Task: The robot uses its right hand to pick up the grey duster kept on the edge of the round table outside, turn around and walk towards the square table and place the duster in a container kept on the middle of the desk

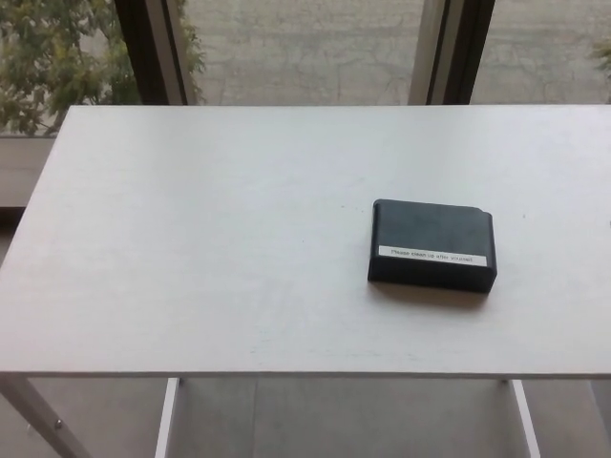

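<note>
A dark, flat rectangular block point(431, 244) with a white label strip along its near side lies on the white rectangular table point(210, 248), right of the middle. It looks like the container for the duster, but I cannot tell for sure. No other container shows on the table. Neither of my hands nor any part of my arms appears in the head view.
The table's near edge point(286, 374) runs across the bottom, with white legs point(168, 418) under it. Behind the table stand dark window frames point(153, 50), with pavement and green shrubs point(48, 67) seen through the glass.
</note>
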Available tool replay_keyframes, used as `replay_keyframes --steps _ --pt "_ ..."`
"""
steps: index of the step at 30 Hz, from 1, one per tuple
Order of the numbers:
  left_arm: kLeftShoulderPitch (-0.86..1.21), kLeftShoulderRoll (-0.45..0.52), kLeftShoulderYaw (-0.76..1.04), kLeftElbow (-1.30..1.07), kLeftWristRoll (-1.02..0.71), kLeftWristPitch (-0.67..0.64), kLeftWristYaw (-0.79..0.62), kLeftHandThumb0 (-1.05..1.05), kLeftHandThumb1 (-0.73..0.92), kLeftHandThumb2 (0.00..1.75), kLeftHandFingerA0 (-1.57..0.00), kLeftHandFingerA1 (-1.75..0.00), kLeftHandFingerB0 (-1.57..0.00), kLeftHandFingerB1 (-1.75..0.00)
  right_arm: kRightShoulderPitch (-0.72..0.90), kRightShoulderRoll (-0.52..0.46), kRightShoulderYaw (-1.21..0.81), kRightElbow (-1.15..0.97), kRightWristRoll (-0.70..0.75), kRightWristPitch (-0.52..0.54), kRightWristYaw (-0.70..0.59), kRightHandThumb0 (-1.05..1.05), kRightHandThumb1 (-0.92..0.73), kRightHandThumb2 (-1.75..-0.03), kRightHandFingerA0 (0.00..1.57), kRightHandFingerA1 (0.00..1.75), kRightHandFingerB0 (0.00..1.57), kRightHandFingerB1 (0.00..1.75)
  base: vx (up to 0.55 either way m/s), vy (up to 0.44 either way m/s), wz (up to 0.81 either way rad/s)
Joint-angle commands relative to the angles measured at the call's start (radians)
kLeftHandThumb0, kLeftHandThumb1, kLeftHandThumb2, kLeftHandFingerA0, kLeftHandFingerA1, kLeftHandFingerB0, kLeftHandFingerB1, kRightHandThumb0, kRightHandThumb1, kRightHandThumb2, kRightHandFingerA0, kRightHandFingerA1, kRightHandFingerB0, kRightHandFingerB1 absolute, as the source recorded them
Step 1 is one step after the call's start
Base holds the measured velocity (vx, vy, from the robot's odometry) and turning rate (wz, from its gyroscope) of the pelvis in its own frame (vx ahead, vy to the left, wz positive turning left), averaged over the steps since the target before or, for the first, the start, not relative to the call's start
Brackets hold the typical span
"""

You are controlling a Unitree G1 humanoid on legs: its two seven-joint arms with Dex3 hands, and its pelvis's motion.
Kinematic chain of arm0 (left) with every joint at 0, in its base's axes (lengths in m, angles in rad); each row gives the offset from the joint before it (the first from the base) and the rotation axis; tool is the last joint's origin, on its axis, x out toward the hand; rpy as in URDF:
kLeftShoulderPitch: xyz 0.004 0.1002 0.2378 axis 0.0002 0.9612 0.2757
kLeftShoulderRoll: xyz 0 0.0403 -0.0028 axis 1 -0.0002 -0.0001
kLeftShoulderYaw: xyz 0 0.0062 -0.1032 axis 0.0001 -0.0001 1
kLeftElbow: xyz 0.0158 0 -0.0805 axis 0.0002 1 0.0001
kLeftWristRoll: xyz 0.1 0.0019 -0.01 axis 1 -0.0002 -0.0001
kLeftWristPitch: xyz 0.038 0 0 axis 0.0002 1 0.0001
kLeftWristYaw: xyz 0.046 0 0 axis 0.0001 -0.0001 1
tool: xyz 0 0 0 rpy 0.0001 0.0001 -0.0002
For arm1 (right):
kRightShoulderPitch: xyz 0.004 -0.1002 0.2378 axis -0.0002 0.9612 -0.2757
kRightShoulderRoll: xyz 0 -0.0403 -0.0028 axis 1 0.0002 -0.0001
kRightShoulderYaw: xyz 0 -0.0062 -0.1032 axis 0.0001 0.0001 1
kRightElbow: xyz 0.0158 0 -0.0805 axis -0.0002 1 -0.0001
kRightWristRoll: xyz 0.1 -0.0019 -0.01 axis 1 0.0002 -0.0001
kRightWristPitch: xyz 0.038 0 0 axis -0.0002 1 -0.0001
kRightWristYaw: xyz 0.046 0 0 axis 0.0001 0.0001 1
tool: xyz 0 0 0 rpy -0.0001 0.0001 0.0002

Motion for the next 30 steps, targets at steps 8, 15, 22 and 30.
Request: replay_keyframes --steps 8,15,22,30 --pt "0.046 -0.002 0.015 0.017 -0.032 -0.170 -0.024 0.05 0.63 1.11 -0.95 -1.16 -0.87 -0.91 -0.496 -0.001 0.477 0.326 -0.318 0.423 0.255 -0.79 -0.48 -0.92 0.04 0.42 0.05 0.21 0.00 0.000 0.00" --pt "0.043 -0.005 0.016 0.011 -0.037 -0.164 -0.025 0.03 0.64 1.07 -0.97 -1.19 -0.87 -0.92 -0.636 0.064 0.603 0.530 -0.360 0.423 0.257 -0.80 -0.49 -0.85 0.06 0.50 0.09 0.24 0.00 0.000 0.00" --pt "0.044 0.000 -0.004 0.017 -0.021 -0.164 -0.006 0.07 0.61 1.13 -0.95 -1.06 -0.87 -0.91 -0.721 0.124 0.697 0.677 -0.421 0.428 0.272 -0.89 -0.55 -0.91 0.06 0.49 0.07 0.38 0.00 0.000 0.00" --pt "0.061 0.006 -0.029 0.015 -0.009 -0.185 0.000 0.06 0.62 1.12 -0.94 -1.09 -0.86 -0.89 -0.769 0.169 0.743 0.803 -0.473 0.420 0.276 -0.39 -0.35 -0.97 0.03 0.53 0.00 0.49 0.00 0.000 0.00"
